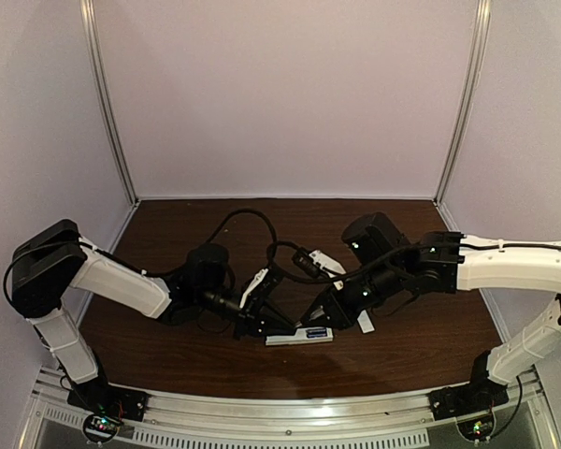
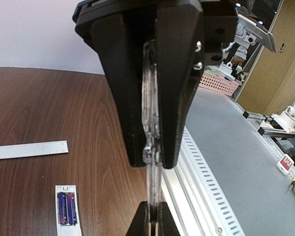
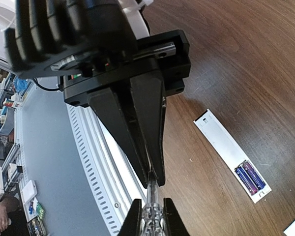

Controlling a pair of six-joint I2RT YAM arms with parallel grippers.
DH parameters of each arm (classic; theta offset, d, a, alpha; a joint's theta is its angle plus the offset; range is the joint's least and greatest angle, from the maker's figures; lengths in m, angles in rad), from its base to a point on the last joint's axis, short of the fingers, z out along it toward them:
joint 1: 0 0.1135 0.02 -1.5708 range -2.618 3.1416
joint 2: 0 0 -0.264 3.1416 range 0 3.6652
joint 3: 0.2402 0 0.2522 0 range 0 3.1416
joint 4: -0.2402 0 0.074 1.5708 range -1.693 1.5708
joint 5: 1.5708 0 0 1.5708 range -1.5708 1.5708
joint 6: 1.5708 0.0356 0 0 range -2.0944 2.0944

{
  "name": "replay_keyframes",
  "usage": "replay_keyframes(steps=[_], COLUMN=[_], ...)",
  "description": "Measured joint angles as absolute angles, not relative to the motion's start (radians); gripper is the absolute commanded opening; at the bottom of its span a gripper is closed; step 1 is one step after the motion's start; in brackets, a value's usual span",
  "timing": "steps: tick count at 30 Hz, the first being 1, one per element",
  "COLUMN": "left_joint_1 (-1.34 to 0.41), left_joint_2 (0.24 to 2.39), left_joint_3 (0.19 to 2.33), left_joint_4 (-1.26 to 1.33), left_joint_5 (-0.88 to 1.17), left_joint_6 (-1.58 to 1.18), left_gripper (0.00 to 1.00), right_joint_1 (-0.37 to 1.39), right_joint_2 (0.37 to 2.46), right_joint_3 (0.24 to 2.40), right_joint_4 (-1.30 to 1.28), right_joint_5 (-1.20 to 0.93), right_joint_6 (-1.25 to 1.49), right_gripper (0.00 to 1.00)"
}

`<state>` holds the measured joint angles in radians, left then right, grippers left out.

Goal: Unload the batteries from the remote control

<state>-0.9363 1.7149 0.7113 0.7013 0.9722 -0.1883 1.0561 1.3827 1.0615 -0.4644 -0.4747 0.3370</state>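
While left gripper (image 2: 152,158) and right gripper (image 3: 154,180) both clamp the screwdriver (image 2: 150,93), batteries (image 2: 67,208) sit in the remote (image 2: 67,190).
Remote lies below, beside the left gripper's tips; cover (image 2: 29,149) near it.

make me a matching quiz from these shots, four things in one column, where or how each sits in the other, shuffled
Column one:
1 batteries
2 cover strip
3 screwdriver
4 remote control

Column two:
a clamped in the left gripper
b lying flat on the table, apart from the remote
c side by side in the open bay
d white, lying on the wood with its bay uncovered

Pairs: 1-c, 2-b, 3-a, 4-d
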Motion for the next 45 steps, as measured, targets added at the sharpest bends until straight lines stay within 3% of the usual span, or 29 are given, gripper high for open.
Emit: replay_keyframes(steps=[4,10,19,36,45], left_joint_1=[-0.936,-0.936,-0.936,-0.895,-0.865], left_joint_2=[1.715,1.715,1.711,1.694,1.728], left_joint_3=[0.711,0.711,0.701,0.567,0.559], left_joint_4=[0.701,0.701,0.682,0.744,0.787], left_joint_5=[0.971,0.960,0.867,0.427,0.497], left_joint_6=[-0.185,-0.174,-0.134,-0.042,0.038], left_gripper=[0.00,0.43,0.96,0.97,0.97], right_joint_1=[1.056,1.056,1.056,1.035,1.022], right_joint_2=[1.383,1.382,1.287,1.137,1.123], right_joint_3=[1.061,1.059,0.986,0.872,0.863], right_joint_4=[-0.465,-0.459,-0.445,-0.420,-0.418], right_joint_5=[-0.475,-0.462,-0.369,-0.123,-0.059], right_joint_6=[0.335,0.338,0.373,0.505,0.553], right_gripper=[0.00,0.00,0.00,0.00,0.00])
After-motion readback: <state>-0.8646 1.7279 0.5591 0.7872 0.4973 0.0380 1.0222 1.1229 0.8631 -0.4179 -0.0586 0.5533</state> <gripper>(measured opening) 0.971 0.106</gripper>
